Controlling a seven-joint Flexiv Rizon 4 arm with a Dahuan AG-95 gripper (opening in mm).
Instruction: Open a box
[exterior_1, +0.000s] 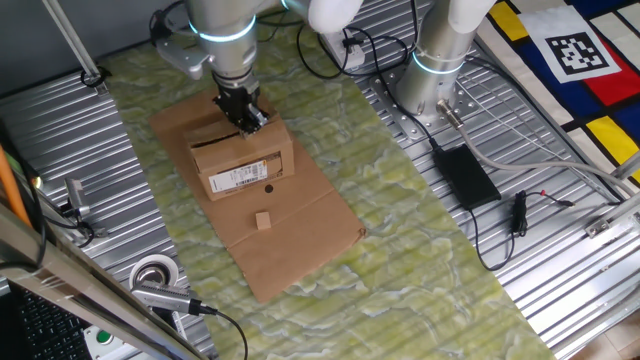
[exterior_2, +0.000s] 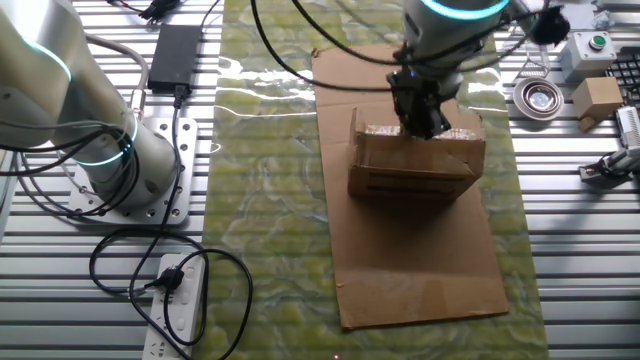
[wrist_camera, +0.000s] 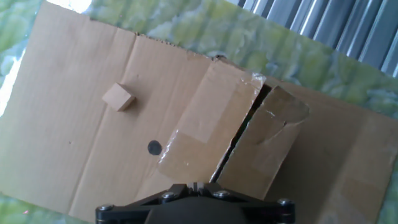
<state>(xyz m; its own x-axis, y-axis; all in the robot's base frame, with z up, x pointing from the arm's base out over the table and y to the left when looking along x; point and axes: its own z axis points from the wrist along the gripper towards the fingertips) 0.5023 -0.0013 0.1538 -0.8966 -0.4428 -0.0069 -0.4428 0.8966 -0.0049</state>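
The box (exterior_1: 243, 165) is a small brown carton with a white barcode label (exterior_1: 238, 177) on its side. It stands on a large flat cardboard sheet (exterior_1: 290, 240) with a dark dot on it. My gripper (exterior_1: 248, 120) is at the far edge of the box top, with its fingers together. In the other fixed view the gripper (exterior_2: 422, 125) is over the box (exterior_2: 415, 160). The hand view shows the two taped top flaps (wrist_camera: 211, 137) with a dark slit between them. The right flap (wrist_camera: 267, 143) is slightly raised. The gripper (wrist_camera: 196, 186) is at the bottom edge of that view.
A small tan block (exterior_1: 263, 221) lies on the sheet in front of the box. A tape roll (exterior_1: 155, 275) is at the near left. A black power adapter (exterior_1: 465, 175) with cables and a second arm's base (exterior_1: 435, 70) are on the right. A power strip (exterior_2: 180, 300) lies on the metal table.
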